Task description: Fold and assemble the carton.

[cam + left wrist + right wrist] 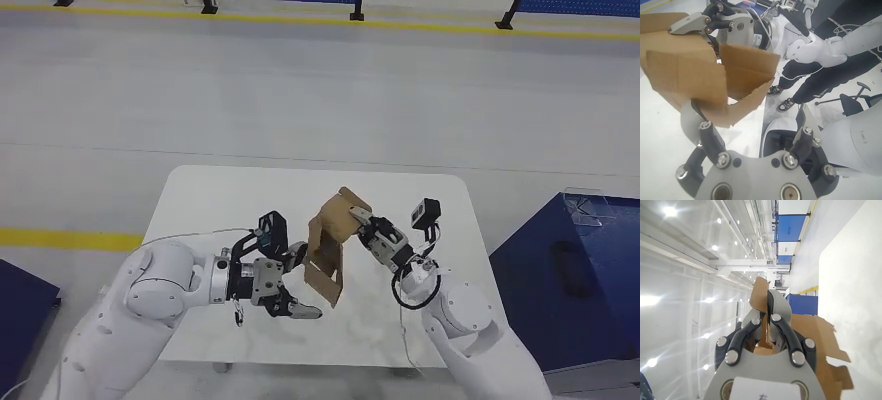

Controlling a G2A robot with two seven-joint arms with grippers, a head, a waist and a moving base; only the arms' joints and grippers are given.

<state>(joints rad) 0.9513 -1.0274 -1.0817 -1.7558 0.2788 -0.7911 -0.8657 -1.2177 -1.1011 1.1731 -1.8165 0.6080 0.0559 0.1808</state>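
My two arms, grippers facing each other
Left gripper point(303, 285) spread wide; right gripper point(354, 215) pinched tight on the carton point(326, 258) edge.

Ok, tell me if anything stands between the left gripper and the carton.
Nothing visible does. The left gripper is open, and one of its fingers is right beside the carton at its lower flap, with no object between them. The right gripper is shut on a flap on the carton's other side.

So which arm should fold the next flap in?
Probably left. The right claw is shut on the carton, holding it up; the left claw is open beside its loose lower flaps.
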